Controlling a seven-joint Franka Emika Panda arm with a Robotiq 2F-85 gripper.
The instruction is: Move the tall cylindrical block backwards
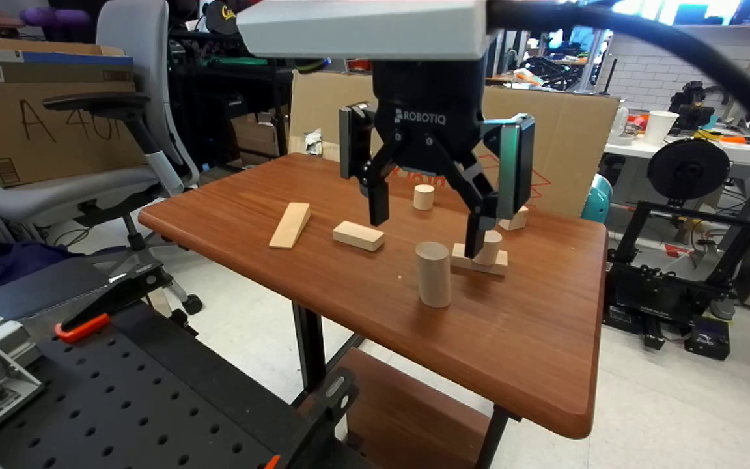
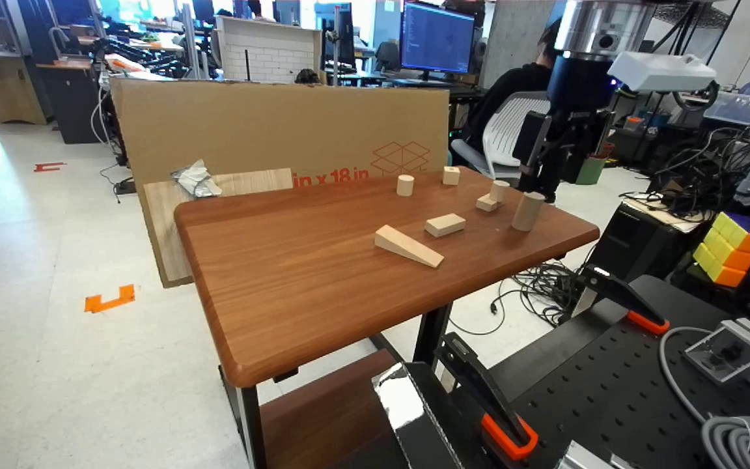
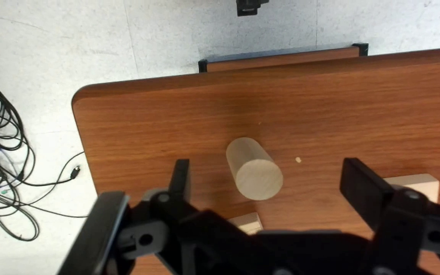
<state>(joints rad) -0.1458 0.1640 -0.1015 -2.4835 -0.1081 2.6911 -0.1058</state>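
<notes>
The tall block stands upright on the table, near one end, its long way pointing up; the jaws are spread wide and hold nothing — in the wrist view the block shows between the two fingers, touching neither; I think the gripper should go down around it, but I can't tell how far; a flat block lies near.
</notes>
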